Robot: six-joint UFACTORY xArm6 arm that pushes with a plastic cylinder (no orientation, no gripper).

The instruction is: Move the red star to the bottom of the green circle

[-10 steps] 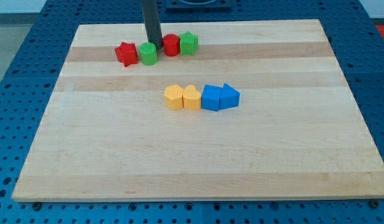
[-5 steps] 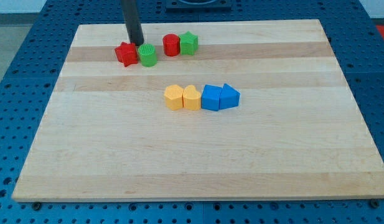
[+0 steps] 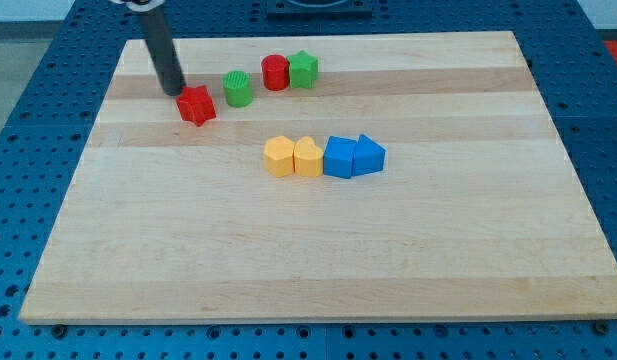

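Your tool is the straight dark rod, and my tip (image 3: 173, 91) sits in the upper left of the frame, touching or just beside the upper-left edge of the small red star-shaped block (image 3: 197, 105). It is a bare rod with nothing to open or close, and it holds nothing.

You will find no brand, label or readable writing anywhere in this single camera view.

You can see the red star lying to the view's left of the small green round block (image 3: 238, 88) and slightly lower, a clear gap between them; it is not under the green circle. To the view's right of the green circle, a red round block (image 3: 275, 72) and a green star-shaped block (image 3: 304, 69) stand touching each other.

Look near the frame's centre for a row of four touching blocks: a yellow hexagonal block (image 3: 279, 157), a yellow heart-shaped block (image 3: 308, 157), then two blue blocks (image 3: 340, 157) and (image 3: 368, 154) whose shapes you cannot make out surely.

All rest on the pale wooden board (image 3: 308, 260), which lies on a blue perforated table (image 3: 608, 130). Nothing lies on the board directly below the green circle until the yellow row.
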